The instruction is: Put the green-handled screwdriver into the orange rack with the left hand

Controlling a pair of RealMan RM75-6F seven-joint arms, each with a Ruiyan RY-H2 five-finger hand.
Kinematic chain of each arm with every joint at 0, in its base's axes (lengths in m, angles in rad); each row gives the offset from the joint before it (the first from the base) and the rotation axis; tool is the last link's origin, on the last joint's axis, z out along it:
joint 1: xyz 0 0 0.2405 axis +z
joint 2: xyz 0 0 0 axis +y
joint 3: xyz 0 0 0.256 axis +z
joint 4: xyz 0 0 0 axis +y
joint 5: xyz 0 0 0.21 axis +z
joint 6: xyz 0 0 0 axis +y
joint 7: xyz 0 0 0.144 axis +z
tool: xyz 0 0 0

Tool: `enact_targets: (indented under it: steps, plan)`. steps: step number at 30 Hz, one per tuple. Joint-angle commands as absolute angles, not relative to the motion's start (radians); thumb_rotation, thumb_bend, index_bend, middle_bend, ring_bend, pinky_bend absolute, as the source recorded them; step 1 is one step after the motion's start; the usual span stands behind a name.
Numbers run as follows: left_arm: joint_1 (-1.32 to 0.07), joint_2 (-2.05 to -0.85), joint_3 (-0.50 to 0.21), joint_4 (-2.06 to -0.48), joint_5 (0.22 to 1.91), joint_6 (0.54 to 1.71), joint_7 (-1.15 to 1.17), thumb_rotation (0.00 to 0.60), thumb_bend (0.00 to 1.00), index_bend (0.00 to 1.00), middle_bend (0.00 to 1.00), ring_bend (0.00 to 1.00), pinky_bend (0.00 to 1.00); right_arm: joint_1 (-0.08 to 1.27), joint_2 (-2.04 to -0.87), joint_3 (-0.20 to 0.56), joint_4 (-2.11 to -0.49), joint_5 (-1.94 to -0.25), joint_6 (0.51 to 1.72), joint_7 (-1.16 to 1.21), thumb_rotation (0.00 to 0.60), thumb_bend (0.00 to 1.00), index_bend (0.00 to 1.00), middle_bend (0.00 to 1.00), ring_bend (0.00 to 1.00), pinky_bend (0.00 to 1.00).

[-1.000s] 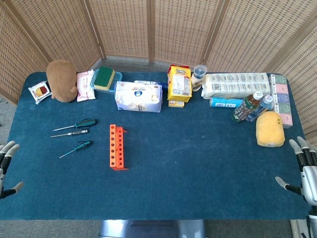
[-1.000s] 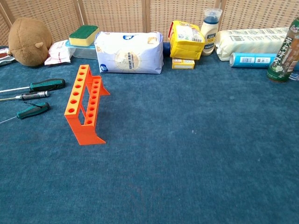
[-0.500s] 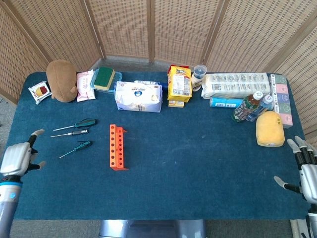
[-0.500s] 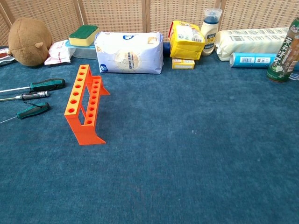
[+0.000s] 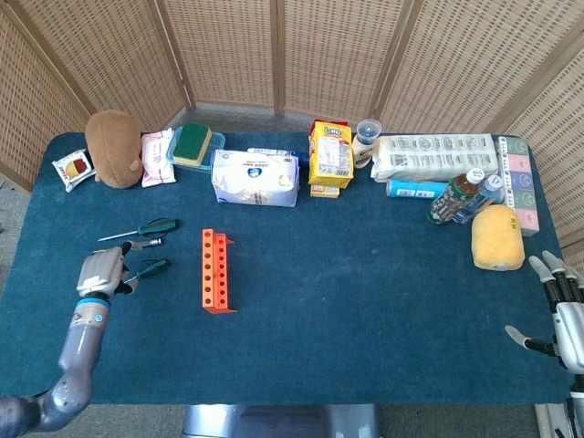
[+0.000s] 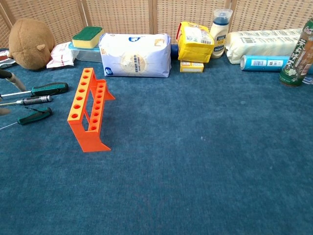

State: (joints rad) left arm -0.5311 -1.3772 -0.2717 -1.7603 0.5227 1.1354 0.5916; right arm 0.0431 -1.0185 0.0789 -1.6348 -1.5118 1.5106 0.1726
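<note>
Three screwdrivers lie left of the orange rack [image 5: 216,270]. The far one has a green-and-black handle [image 5: 156,225], the middle one [image 5: 146,243] is dark and silver, and the near short one [image 5: 153,266] is green-handled too. In the chest view they show as the far one [image 6: 49,88], the middle one [image 6: 37,99] and the near one [image 6: 34,115], beside the rack [image 6: 88,110]. My left hand [image 5: 102,271] hovers over their shafts with fingers [image 6: 13,81] apart, holding nothing. My right hand [image 5: 563,308] hovers open at the table's right edge.
Along the back stand a brown plush [image 5: 113,136], a snack packet [image 5: 157,144], a sponge on a box [image 5: 192,143], a white bag [image 5: 255,177], yellow packs [image 5: 330,155], a paper-roll pack [image 5: 438,156], bottles [image 5: 461,196] and a yellow plush [image 5: 497,237].
My left arm has swung in from the table's left edge toward the screwdrivers and its hand now sits over their shafts. The right hand has barely moved.
</note>
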Motion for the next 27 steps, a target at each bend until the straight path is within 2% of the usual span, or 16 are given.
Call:
enact_targets:
  steps: [1,9,19,27]
  plan:
    - [-0.599,-1.438,-0.301,-1.745,0.408,1.173,0.653,0.6,0.34,0.27,1.0,1.0,0.99,0.043,-1.018,0.077,-1.635,-1.514,1.511,0.173,0.6,0.0,0.06,0.0,0.0,0.0]
    - [-0.677,-1.504,-0.312,-1.71,0.246,1.264,0.763,0.6,0.33,0.27,1.0,1.0,0.99,0.044,-1.015,0.077,-1.634,-1.513,1.509,0.182,0.6,0.0,0.06,0.0,0.0,0.0]
    - [-0.712,-1.546,-0.31,-1.654,0.178,1.262,0.797,0.6,0.33,0.27,1.0,1.0,0.99,0.045,-1.011,0.077,-1.632,-1.512,1.509,0.196,0.6,0.0,0.06,0.0,0.0,0.0]
    - [-0.728,-1.552,-0.293,-1.668,0.146,1.248,0.83,0.6,0.33,0.27,1.0,1.0,0.99,0.044,-1.009,0.079,-1.63,-1.508,1.512,0.207,0.6,0.0,0.06,0.0,0.0,0.0]
